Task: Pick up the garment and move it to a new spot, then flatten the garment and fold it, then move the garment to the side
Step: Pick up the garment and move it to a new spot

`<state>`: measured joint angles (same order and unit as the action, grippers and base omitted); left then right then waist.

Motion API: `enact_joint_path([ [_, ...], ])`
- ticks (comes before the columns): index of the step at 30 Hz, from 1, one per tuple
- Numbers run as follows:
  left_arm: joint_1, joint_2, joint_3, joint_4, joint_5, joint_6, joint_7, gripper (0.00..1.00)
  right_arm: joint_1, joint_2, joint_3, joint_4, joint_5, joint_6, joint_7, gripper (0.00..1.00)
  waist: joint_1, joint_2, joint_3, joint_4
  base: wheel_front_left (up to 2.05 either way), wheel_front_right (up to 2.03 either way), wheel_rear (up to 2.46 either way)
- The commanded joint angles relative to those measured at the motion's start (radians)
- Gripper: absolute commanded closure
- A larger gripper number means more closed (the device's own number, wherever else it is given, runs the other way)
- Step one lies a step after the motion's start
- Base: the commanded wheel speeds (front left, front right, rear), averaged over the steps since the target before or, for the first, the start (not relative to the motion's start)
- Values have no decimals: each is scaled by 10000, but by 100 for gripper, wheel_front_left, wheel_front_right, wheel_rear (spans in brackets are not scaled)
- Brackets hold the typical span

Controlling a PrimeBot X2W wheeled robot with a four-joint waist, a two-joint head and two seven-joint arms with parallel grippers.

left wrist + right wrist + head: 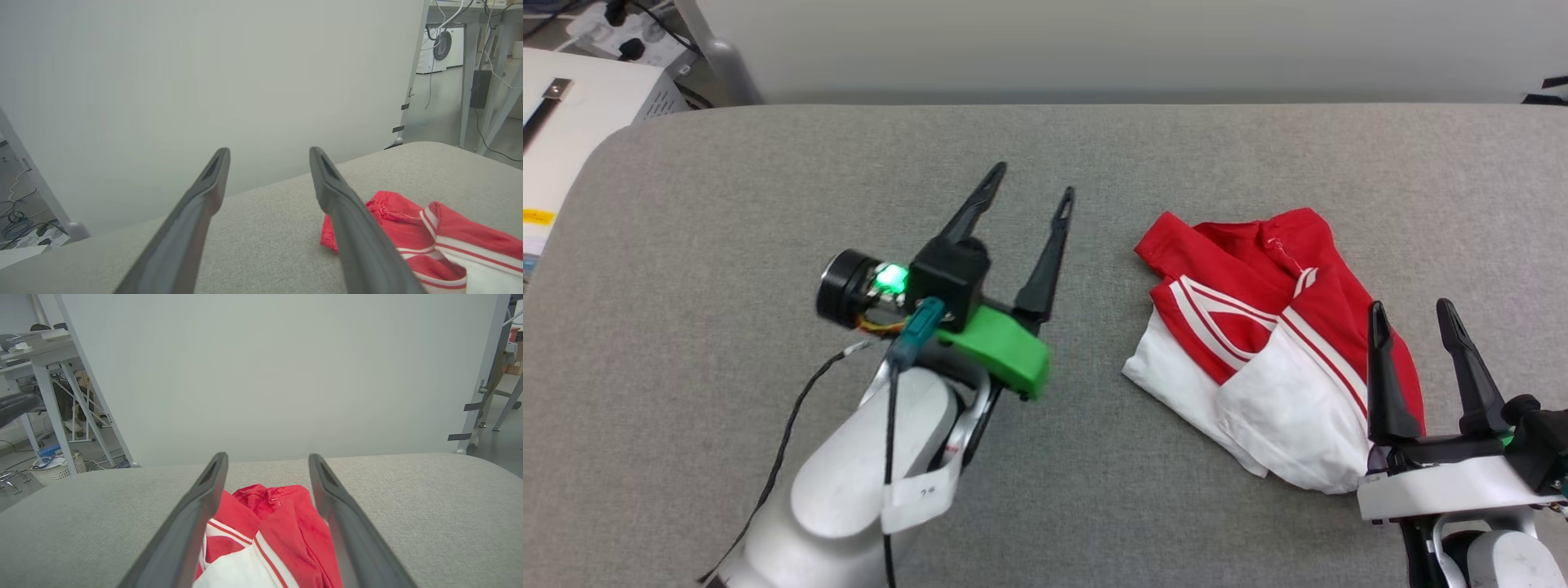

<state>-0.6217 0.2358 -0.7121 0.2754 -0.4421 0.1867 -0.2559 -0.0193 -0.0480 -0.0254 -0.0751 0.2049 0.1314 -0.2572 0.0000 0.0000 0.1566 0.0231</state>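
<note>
- The red-and-white jersey (1241, 327) lay roughly folded in a fairly flat bundle on the right half of the grey, fabric-covered surface (768, 204). Its white sleeve panels were nearest the robot, the red body was behind them, and striped trim ran across the folds.
- The left tool (1031, 181) hung over bare grey cloth to the left of the jersey and apart from it. Its two long dark fingers were spread, with nothing between them, and pointed toward the far edge of the surface.
- In the left wrist view, the left tool (268, 151) stood wide open, and the jersey (392, 220) showed at the lower right, partly hidden behind one finger.
- The right tool (1411, 306) sat at the near right edge of the jersey with its fingers also spread. In the head view they overlapped the red cloth, but whether they touched the fabric could not be judged from that angle.
- In the right wrist view, the right tool (267, 455) framed the jersey (282, 522) between its parted fingers, and no cloth was pinched.
- A green plastic mount (1001, 347) and a lit green lamp (892, 278) marked the left wrist, and a black cable (784, 441) trailed along the pale forearm.
- A plain pale backdrop panel (265, 375) stood behind the far edge of the surface.
</note>
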Motion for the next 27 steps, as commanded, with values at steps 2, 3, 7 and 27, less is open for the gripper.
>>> enact_joint_path([
  [2, 879, 204, 696, -377, 360, 176, -57, 0, 181, -22, 5, 31, -109, -7, -46, 0, 0, 0, -347, 312, 0, 0, 0],
  [3, 1196, 242, 979, -511, 445, 221, -57, 0, 228, -22, 7, 39, -125, -7, -46, 0, 0, 0, -409, 351, 0, 0, 0],
  [7, 2553, 346, 2224, -969, 802, 357, -58, 0, 419, -22, 11, 55, -199, -7, -46, 0, 0, 0, -624, 459, 0, 0, 0],
  [27, 6777, -1126, 5811, -1730, 2587, -952, -58, 0, 1582, -22, 245, 230, -843, -7, -46, 0, 0, 0, -1709, 655, 0, 0, 0],
])
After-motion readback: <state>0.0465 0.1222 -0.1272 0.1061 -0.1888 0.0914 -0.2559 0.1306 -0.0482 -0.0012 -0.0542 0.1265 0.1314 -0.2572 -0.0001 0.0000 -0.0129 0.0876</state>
